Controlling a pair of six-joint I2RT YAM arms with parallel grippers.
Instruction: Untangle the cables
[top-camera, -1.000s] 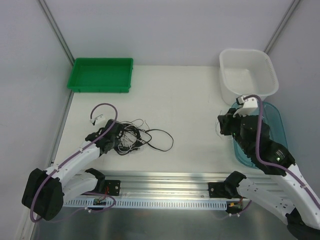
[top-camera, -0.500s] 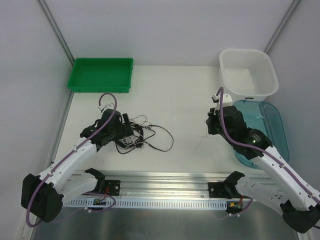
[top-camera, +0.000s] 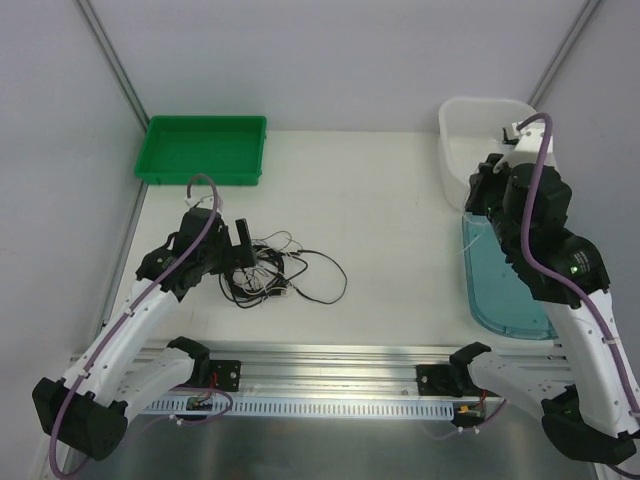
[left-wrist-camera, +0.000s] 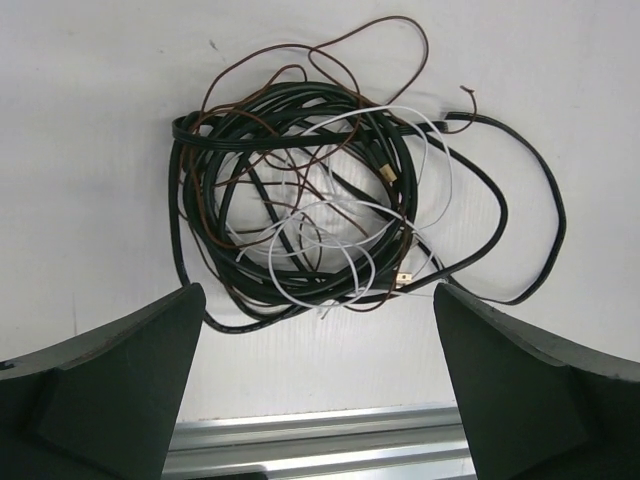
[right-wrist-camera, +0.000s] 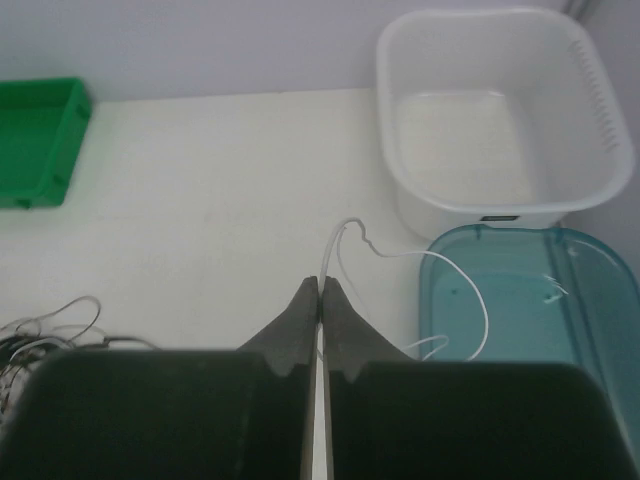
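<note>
Left tool (left-wrist-camera: 316, 290): fingers spread fully apart, nothing between them, touching nothing. It hangs directly over the cable tangle (left-wrist-camera: 300, 190), which shows in the gap between the two dark fingers in the left wrist view.

Right tool (right-wrist-camera: 320, 285): fingers pressed together, clamped on a thin white cord (right-wrist-camera: 347, 222). The cord comes out from between the tips, rises in a small loop, then trails to the right and curves down over the near-left part of the teal lid (right-wrist-camera: 540, 300). A short frayed white bit lies on that lid farther right; whether it is part of the same cord I cannot tell.

Cable tangle: lies on the white desk (top-camera: 380, 220), left of centre and near the front rail.
- Several turns of black cable coiled roughly round, with one long black loop (left-wrist-camera: 545, 215) thrown out to one side.
- A thin brown wire (left-wrist-camera: 330, 45) threads through the coil and loops out past its far side.
- A white strand (left-wrist-camera: 440, 160) crosses the middle of the coil.
- Two small gold-coloured plugs (left-wrist-camera: 403, 278) sit inside the bundle.

Surroundings: white basin (right-wrist-camera: 480, 215) at the far right of the desk, just behind the teal lid. Green tray (top-camera: 200, 175) at the far left corner, well apart from the tangle.
</note>
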